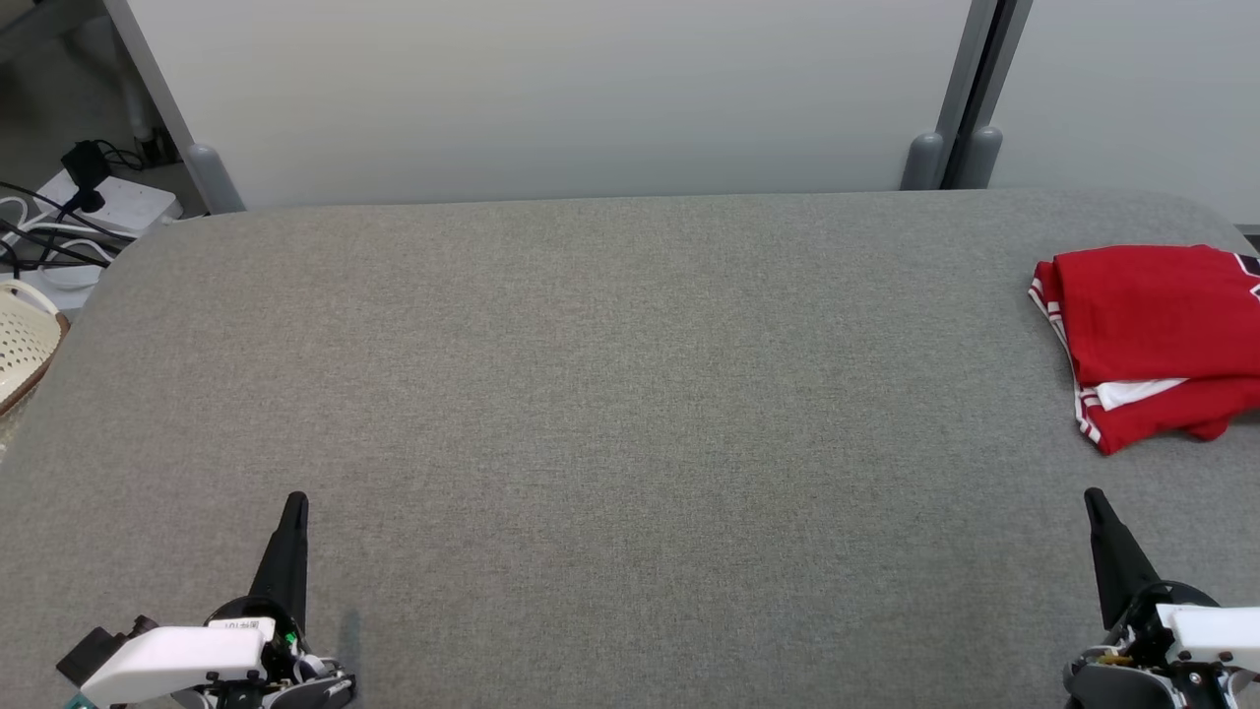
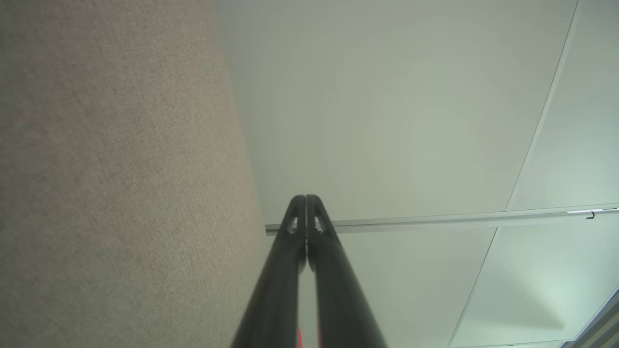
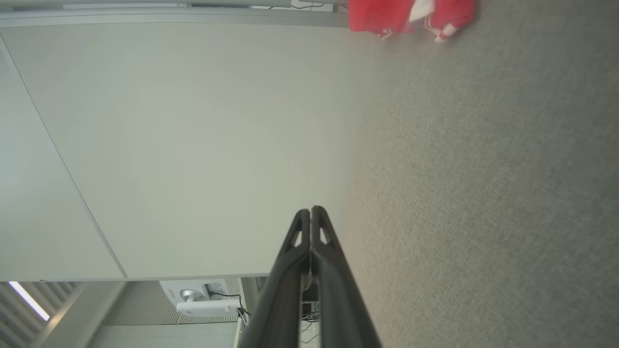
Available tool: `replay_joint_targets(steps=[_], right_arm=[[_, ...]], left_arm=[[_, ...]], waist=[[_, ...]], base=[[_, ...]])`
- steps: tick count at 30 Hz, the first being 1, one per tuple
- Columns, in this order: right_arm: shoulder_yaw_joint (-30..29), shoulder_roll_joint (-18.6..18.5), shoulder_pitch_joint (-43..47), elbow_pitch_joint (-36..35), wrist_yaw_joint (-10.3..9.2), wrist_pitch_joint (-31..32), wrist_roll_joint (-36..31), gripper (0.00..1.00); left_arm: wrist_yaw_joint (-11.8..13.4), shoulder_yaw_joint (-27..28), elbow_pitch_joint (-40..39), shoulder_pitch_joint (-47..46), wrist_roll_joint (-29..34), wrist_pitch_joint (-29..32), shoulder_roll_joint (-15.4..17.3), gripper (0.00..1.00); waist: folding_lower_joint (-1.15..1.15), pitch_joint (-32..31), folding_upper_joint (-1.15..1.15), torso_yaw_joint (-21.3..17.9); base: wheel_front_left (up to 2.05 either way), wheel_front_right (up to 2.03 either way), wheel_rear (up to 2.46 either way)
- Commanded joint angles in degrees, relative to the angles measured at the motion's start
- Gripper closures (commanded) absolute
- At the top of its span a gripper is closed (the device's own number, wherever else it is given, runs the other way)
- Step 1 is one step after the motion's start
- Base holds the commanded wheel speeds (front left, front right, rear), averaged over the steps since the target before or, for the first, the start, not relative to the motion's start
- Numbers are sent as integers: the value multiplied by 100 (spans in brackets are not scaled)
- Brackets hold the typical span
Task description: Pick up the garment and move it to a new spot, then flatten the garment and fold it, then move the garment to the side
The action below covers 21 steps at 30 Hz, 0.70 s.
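In the head view the left gripper (image 1: 294, 502) sits nearest, at 7 o'clock, and the right gripper (image 1: 1093, 497) at 5 o'clock. Both hover low over the grey fabric-covered table (image 1: 591, 394) with their dark fingers pointing toward 12. Each wrist view shows its own jaws clenched tip to tip with nothing between them: the left gripper (image 2: 305, 198) and the right gripper (image 3: 310, 210).

Farther out, at 3 o'clock, the red garment (image 1: 1152, 335) lies folded on the table's right edge, well apart from both grippers, with white striped trim showing along its left side. The right wrist view catches it at 12 o'clock (image 3: 382, 14).

Off the table at 9 o'clock is a cream basket (image 1: 25, 340). Beyond it, at 10 o'clock, is a white power strip (image 1: 108, 202) with dark cables. Pale wall panels (image 1: 551, 98) stand behind the far edge.
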Motion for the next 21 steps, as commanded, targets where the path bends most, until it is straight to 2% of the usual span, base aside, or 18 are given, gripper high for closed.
replay_joint_targets(steps=[1, 21], right_arm=[[93, -60, -273, -142, 6, 53, 73, 100], [86, -55, -273, -142, 6, 59, 67, 100]], left_arm=[[-49, 198, -125, -329, -42, 19, 66, 100], [-49, 208, -125, -330, -34, 27, 59, 100]], waist=[[0, 0, 0, 0], [0, 0, 0, 0]], base=[[0, 0, 0], [0, 0, 0]])
